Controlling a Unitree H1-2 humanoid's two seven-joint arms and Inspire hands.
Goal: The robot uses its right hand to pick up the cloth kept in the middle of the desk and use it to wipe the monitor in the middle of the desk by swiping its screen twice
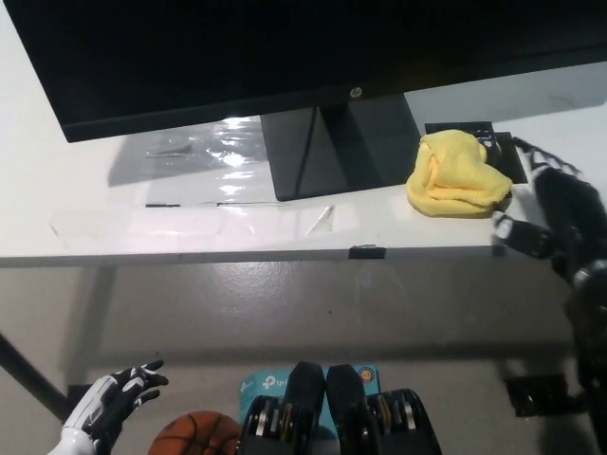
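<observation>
A crumpled yellow cloth (pixel 455 175) lies on the white desk (pixel 142 227), just right of the monitor's black stand (pixel 332 147). The monitor (pixel 285 52) fills the top of the head view, its screen dark. My black right hand (pixel 555 213) is off the cloth, to its right at the desk's front edge, open with fingers spread and nothing in it. My white left hand (pixel 109 403) rests low at the bottom left, below the desk, fingers apart and empty.
A flat black item (pixel 474 133) lies behind the cloth. A clear plastic sheet (pixel 204 147) lies left of the stand. An orange basketball (pixel 194 434) sits on the floor near the left hand. A small black clip (pixel 368 251) sits on the desk's front edge.
</observation>
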